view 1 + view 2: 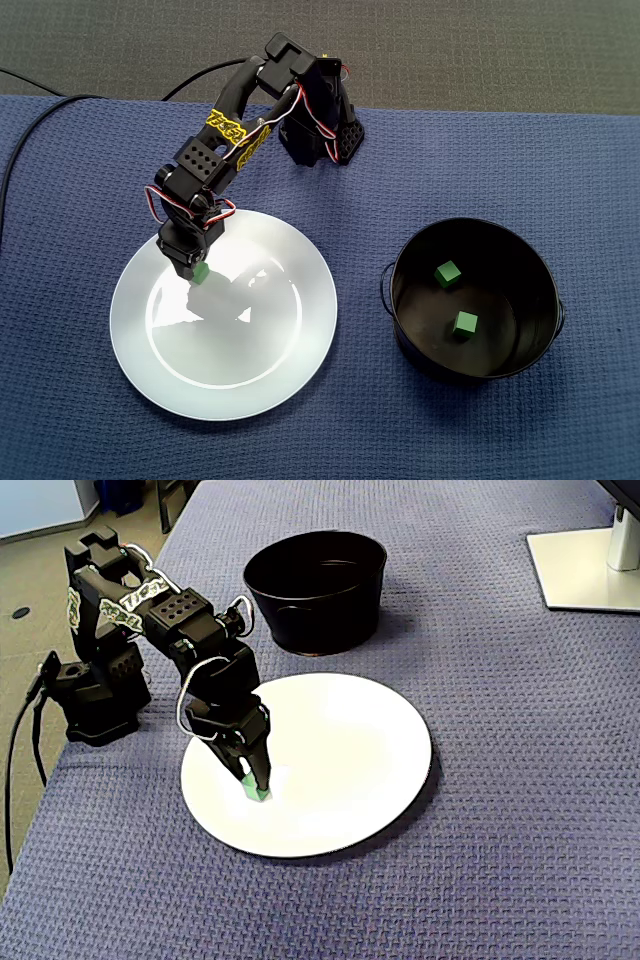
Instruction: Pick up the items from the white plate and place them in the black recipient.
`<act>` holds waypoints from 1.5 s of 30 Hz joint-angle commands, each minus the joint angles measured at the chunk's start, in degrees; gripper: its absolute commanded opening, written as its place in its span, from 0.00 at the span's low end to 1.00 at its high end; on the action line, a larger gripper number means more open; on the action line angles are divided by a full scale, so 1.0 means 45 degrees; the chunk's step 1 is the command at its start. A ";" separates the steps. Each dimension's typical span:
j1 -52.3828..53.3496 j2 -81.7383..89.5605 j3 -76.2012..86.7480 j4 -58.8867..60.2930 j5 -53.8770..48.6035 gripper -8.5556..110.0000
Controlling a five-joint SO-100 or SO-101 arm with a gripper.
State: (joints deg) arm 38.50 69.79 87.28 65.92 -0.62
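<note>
Fixed views of 1 arm at the grasp stage. My black two-finger gripper (198, 267) (255, 778) points steeply down over the left part of the round white plate (300, 370) as a fixed view shows it. Its jaws are drawn in narrow on the small green cube (201, 272) (258, 793). I read this as a grip on the cube, which sits at the plate's surface or barely off it. The round black metal pot with side handles (545, 275) (320, 615) stands just beside the plate on the blue woven cloth (80, 400). 2 more green cubes (447, 273) (465, 323) already lie on its floor, apart from each other. I see no other item on the plate, so this appears to be the last one. To do the step well, I judge that I should confirm the pinch is centred on 2 opposite faces, then lift straight up before swinging. I should carry the cube high enough to clear the pot's rim and release it over the pot's middle. A glossy plate and an off-centre pinch could let the cube squirt out. The cube has 3 near-equal sides, so it has no long axis and points no particular way. It is too small and too covered by my fingertips to tell how it is turned.
</note>
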 commanded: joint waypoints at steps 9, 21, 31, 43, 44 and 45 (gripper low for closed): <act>-0.0254 0.4551 -0.2871 0.2207 -0.0586 0.07; -0.8633 0.8691 -0.6406 0.3809 -0.3262 0.07; -1.4258 0.7188 -0.1367 0.1152 -0.5234 0.07; -1.5645 0.5430 0.1426 -0.1699 -0.5156 0.28; -1.5625 0.5586 0.1387 -0.1699 -0.5273 0.28; -1.5547 0.5781 0.1309 -0.1602 -0.5410 0.27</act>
State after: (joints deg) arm -31.11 93.43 93.60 59.68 -23.73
